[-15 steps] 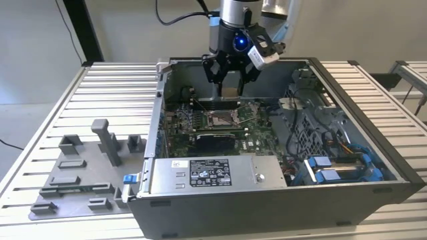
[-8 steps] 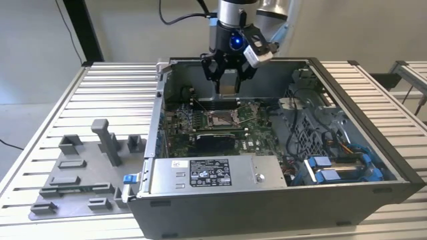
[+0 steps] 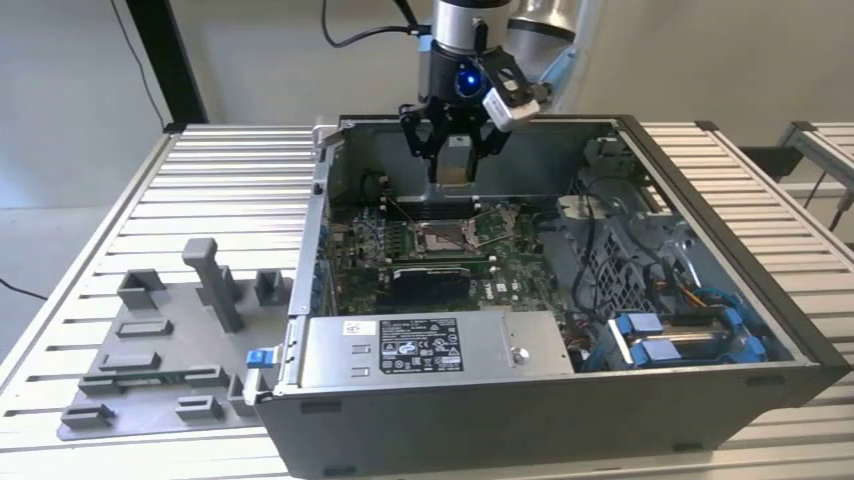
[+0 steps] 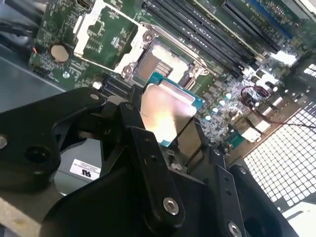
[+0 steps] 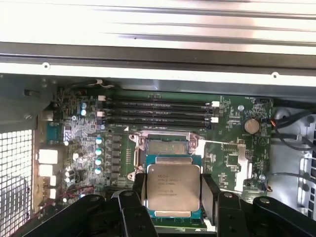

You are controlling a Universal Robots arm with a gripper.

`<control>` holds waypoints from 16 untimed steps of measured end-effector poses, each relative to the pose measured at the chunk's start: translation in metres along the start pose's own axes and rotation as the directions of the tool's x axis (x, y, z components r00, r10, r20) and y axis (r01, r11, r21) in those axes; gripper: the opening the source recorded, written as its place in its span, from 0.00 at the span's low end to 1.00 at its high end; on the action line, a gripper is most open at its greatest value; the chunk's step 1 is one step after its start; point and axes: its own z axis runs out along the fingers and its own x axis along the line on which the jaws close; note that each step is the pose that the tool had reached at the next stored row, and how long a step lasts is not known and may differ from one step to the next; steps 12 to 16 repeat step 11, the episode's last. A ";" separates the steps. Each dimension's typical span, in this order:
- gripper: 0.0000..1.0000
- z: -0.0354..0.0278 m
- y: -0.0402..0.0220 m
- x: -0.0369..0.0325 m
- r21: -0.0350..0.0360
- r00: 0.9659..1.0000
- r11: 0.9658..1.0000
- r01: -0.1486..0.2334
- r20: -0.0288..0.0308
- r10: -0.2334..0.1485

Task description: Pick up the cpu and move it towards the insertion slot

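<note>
— Ribbed metal tabletop [image 3: 107,200] is carrying an open computer case [image 3: 747,330], and a grey tray [image 3: 147,370] of plastic blocks is lying beside the case, well apart from the arm. Where is the gripper [image 3: 454,172] sitting?

— It is hanging above the case's open top, over the green motherboard [image 3: 514,270]. Its black fingers [image 5: 211,193] are pointing down toward the board.

— What are the jaws doing?

— They are standing narrow, clamping the cpu [image 5: 173,186] between them. In both wrist views the chip is sitting between the two fingers, its silvery top [image 4: 164,114] catching the light and a teal-green edge showing around it.

— And the insertion slot [image 5: 168,146]?

— It is lying on the board just beyond the fingertips, past the held chip's far edge. Its metal frame is showing around a tan centre, and the cpu is hovering above it, not touching. In the exterior view the slot [image 3: 441,235] is sitting below the jaws, with a black patch [image 3: 430,288] lying nearer the camera.
</note>
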 end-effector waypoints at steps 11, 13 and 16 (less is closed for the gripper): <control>0.00 -0.0009 0.0001 0.0014 0.000 1.000 1.000 -0.010 -0.001 0.010; 0.00 -0.0009 0.0001 0.0014 0.000 1.000 1.000 -0.010 -0.001 0.010; 0.00 -0.0009 0.0001 0.0014 0.000 1.000 1.000 -0.010 -0.001 0.010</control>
